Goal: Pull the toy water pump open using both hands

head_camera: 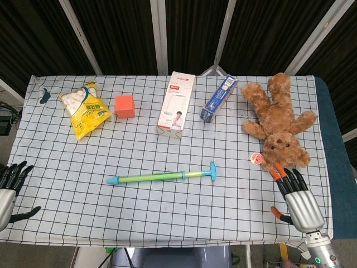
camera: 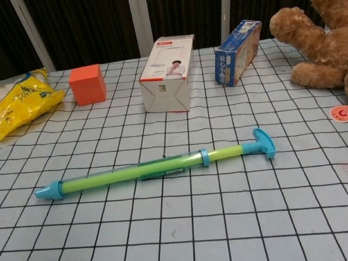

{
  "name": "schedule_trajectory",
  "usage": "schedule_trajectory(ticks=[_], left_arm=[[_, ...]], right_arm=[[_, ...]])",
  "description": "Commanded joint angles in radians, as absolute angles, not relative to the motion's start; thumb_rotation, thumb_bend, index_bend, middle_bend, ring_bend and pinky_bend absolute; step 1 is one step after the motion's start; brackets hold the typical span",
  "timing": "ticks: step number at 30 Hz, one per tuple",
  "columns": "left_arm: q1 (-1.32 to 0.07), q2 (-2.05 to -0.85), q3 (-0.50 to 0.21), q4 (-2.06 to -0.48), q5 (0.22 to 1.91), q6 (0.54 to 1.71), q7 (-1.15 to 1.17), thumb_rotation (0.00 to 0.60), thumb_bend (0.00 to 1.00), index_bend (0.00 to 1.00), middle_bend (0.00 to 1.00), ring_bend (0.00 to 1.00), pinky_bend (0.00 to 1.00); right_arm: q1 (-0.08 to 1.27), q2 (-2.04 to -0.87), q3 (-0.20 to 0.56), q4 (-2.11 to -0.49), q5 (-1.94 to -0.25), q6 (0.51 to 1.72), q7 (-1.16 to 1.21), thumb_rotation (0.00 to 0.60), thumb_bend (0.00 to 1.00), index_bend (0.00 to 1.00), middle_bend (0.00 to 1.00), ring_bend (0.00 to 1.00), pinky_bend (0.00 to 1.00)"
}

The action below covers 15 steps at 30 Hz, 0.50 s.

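The toy water pump (head_camera: pixel 162 177) (camera: pixel 156 168) lies flat mid-table, a green tube with a blue nozzle at its left end and a blue T-handle (head_camera: pixel 212 170) (camera: pixel 264 142) at its right end. My left hand (head_camera: pixel 10 190) hovers at the table's front left edge, fingers apart, holding nothing. My right hand (head_camera: pixel 294 197) is at the front right corner, fingers spread and empty, just below the teddy bear. Both hands are well away from the pump. The chest view shows neither hand.
A yellow snack bag (head_camera: pixel 85 109), an orange cube (head_camera: pixel 125 106), a white carton (head_camera: pixel 176 104) and a blue box (head_camera: pixel 218 98) line the far side. A brown teddy bear (head_camera: pixel 278 122) lies at the right with a small round red tag (head_camera: pixel 256 158).
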<state>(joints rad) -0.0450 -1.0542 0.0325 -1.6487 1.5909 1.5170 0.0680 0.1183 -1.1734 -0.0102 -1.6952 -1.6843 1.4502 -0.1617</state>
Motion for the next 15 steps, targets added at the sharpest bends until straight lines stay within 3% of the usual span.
schedule_trajectory(ticks=[1,7,15], left_arm=[[-0.047,-1.056,0.031,-1.650,1.595,1.518,0.069,0.600,0.04,0.00,0.00,0.00,0.00],[-0.048,-1.060,0.033,-1.650,1.605,1.520,0.074,0.600,0.04,0.00,0.00,0.00,0.00],[-0.051,-1.061,0.031,-1.648,1.601,1.514,0.063,0.600,0.03,0.00,0.00,0.00,0.00]], right_arm=[[0.157,-1.204,0.021,-1.716,-1.672,1.410,-0.187,0.600,0.25,0.14,0.05,0.00,0.00],[0.219,-1.284,0.067,-1.740,-1.611,1.323,-0.273,0.600,0.25,0.36,0.15,0.02,0.00],[0.296,-1.426,0.105,-1.733,-1.550,1.229,-0.431,0.600,0.25,0.43,0.18,0.02,0.00]])
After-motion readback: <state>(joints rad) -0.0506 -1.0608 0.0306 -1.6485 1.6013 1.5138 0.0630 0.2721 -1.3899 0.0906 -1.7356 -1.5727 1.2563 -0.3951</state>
